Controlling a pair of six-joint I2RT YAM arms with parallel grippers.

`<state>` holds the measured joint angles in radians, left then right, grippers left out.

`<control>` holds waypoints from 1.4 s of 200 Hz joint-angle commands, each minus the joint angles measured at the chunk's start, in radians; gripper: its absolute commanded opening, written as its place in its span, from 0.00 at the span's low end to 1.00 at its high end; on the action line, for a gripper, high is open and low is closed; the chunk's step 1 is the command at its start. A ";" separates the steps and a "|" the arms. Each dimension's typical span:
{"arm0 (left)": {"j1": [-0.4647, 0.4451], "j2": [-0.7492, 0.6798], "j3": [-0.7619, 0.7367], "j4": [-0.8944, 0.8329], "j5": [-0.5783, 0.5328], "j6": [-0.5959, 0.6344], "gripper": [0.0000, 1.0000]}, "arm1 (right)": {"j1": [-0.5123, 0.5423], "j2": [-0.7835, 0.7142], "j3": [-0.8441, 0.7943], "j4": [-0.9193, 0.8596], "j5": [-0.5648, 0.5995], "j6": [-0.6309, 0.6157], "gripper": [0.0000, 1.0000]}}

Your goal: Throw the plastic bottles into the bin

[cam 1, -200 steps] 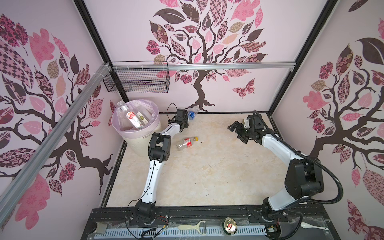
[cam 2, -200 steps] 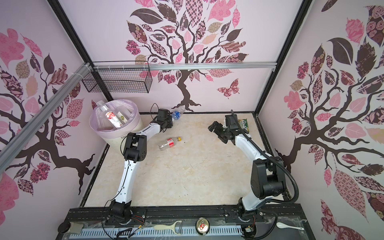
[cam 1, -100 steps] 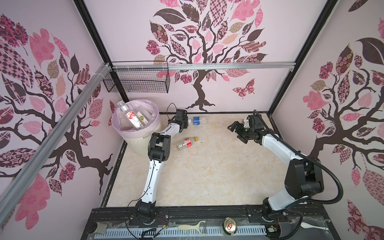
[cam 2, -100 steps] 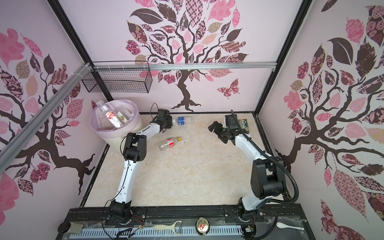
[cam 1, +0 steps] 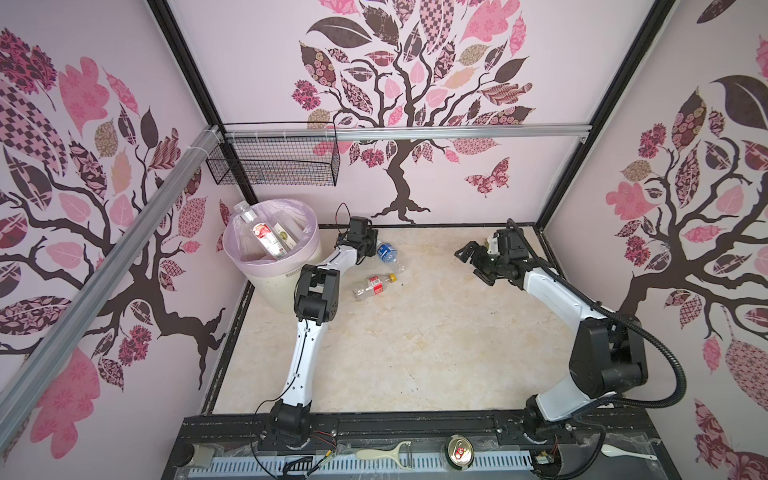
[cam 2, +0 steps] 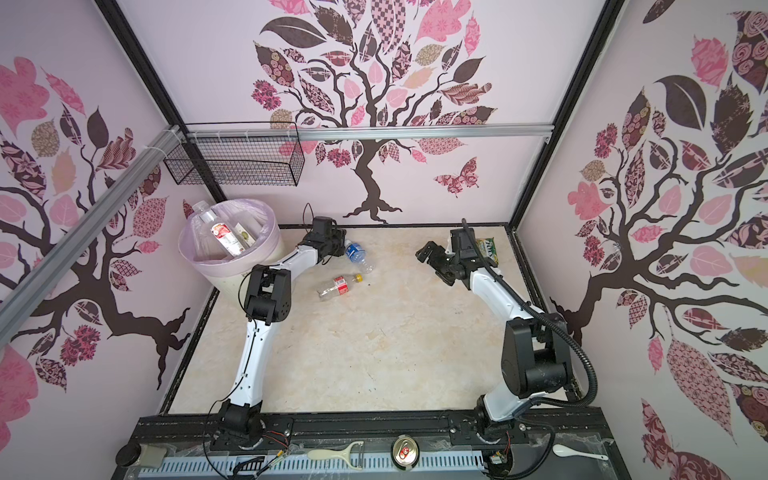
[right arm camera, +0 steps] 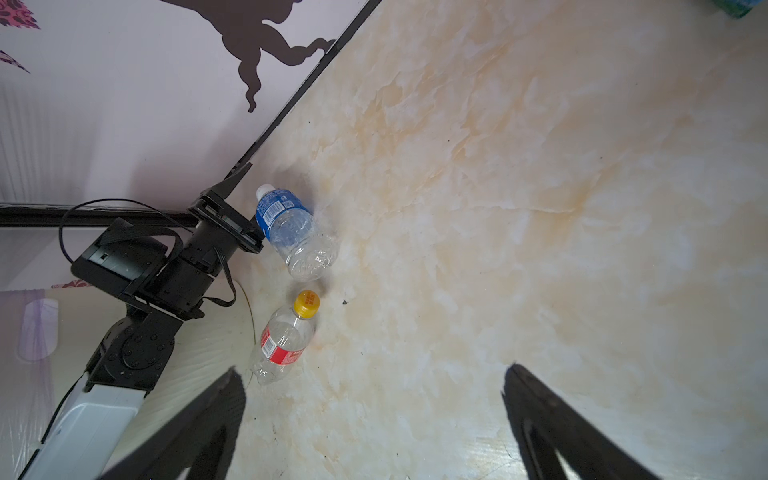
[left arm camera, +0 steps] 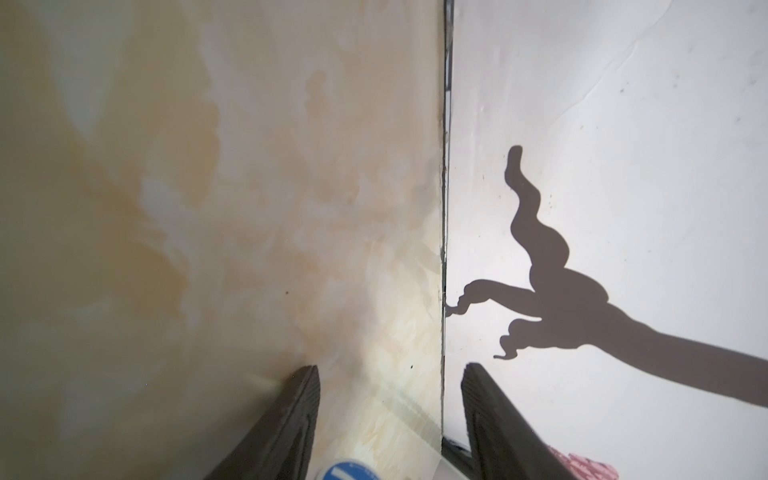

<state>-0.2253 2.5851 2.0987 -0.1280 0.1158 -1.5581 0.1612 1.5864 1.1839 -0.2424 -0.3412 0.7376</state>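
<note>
Tabletop [cam 1: 415, 353] in cream marble, bin [cam 1: 272, 291] in far left corner, pink tree-decal walls [cam 1: 540, 174].

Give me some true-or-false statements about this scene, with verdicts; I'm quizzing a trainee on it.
1. A blue-label bottle and a red-label bottle lie on the table, outside the bin. True.
2. The right gripper holds a bottle. False: it is open and empty.
3. The red-label bottle has a yellow cap. True.
4. The bin is empty. False: bottles lie in it.
5. The left gripper clamps the blue-label bottle. False: its jaws stand apart, and the bottle lies on the table beside it.
</note>
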 commanded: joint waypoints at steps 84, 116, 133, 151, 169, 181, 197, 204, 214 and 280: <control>0.036 -0.029 -0.007 -0.152 0.217 0.292 0.62 | -0.002 0.006 0.022 0.012 -0.018 0.012 1.00; 0.037 -0.025 0.025 -0.189 0.237 0.394 0.61 | -0.003 0.003 0.017 0.011 -0.020 0.013 1.00; 0.037 -0.022 0.029 -0.197 0.235 0.422 0.58 | -0.003 0.004 0.014 0.014 -0.022 0.015 1.00; 0.035 -0.013 0.048 -0.209 0.229 0.455 0.56 | -0.002 0.007 0.014 0.018 -0.025 0.021 1.00; 0.036 -0.007 0.064 -0.232 0.226 0.480 0.52 | -0.003 0.006 0.015 0.016 -0.027 0.021 1.00; 0.035 -0.008 0.062 -0.239 0.223 0.493 0.50 | -0.003 0.005 0.016 0.015 -0.027 0.018 1.00; 0.034 -0.012 0.060 -0.244 0.218 0.500 0.49 | -0.002 0.004 0.016 0.013 -0.027 0.017 1.00; 0.032 -0.011 0.061 -0.245 0.219 0.502 0.49 | -0.002 0.004 0.016 0.013 -0.027 0.017 1.00; 0.029 -0.014 0.062 -0.246 0.215 0.504 0.48 | -0.003 0.004 0.018 0.014 -0.028 0.018 1.00; 0.016 -0.035 0.057 -0.269 0.199 0.505 0.35 | -0.003 -0.005 0.018 0.007 -0.031 0.014 1.00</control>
<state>-0.1986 2.5683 2.1284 -0.3458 0.3336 -1.0706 0.1612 1.5864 1.1839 -0.2344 -0.3645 0.7490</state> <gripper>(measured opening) 0.377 0.997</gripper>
